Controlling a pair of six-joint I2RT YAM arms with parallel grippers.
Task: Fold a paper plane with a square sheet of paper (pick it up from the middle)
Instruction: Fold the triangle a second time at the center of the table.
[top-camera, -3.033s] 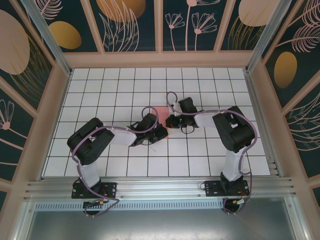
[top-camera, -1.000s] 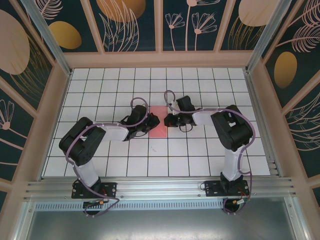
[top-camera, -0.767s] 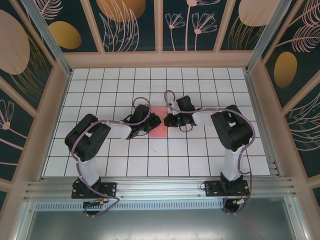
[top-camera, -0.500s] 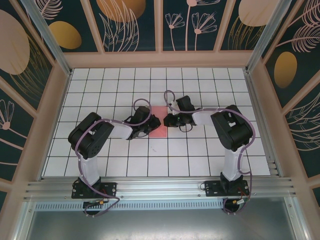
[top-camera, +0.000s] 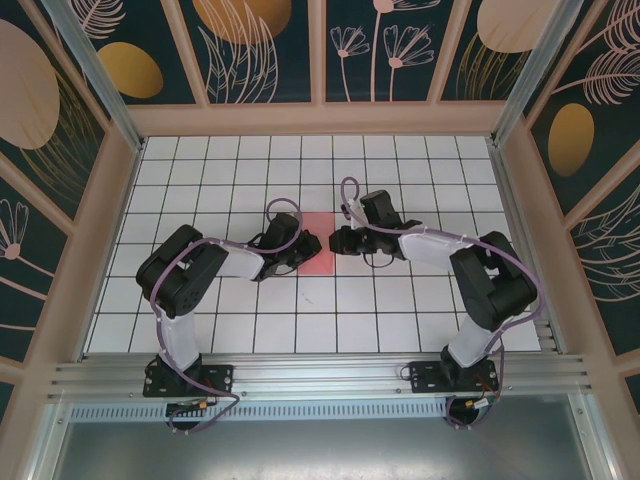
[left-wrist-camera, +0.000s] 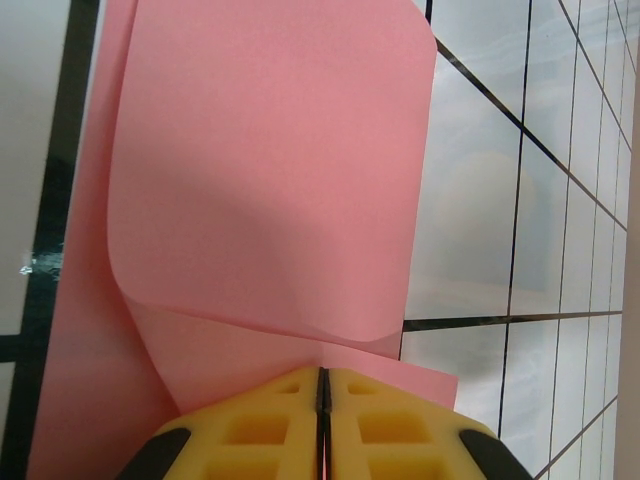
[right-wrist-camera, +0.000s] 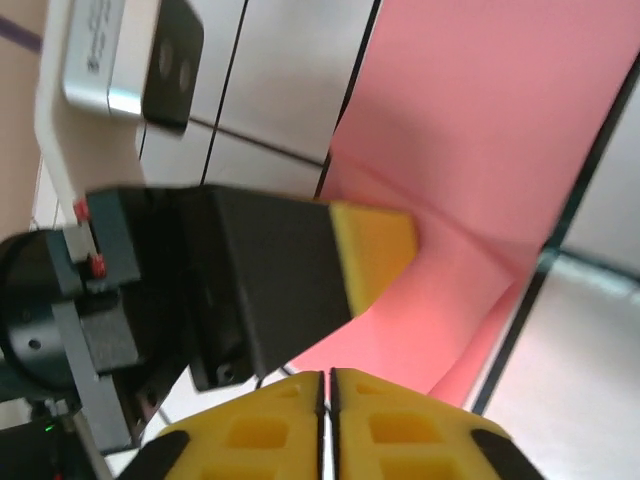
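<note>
1. Salmon-pink, thin square sheet of paper (top-camera: 318, 250) lies midway up the white grid-tiled table (top-camera: 400, 320), squeezed between both claws, same spot as a second ago.
2. Nearest in, the left gripper (top-camera: 298, 257) is clenched. Its yellow pads (left-wrist-camera: 260, 430) are pressed together right at the sheet's edge, but I can't tell if any paper's pinched.
3. Slightly further back, the right gripper (top-camera: 337, 241) is clamped tight too, and that arm's elbow has swung out rightward since.
4. Sheet's doubled over with the top flap curling, not flattened. The pink patch runs long near-to-far.
</note>
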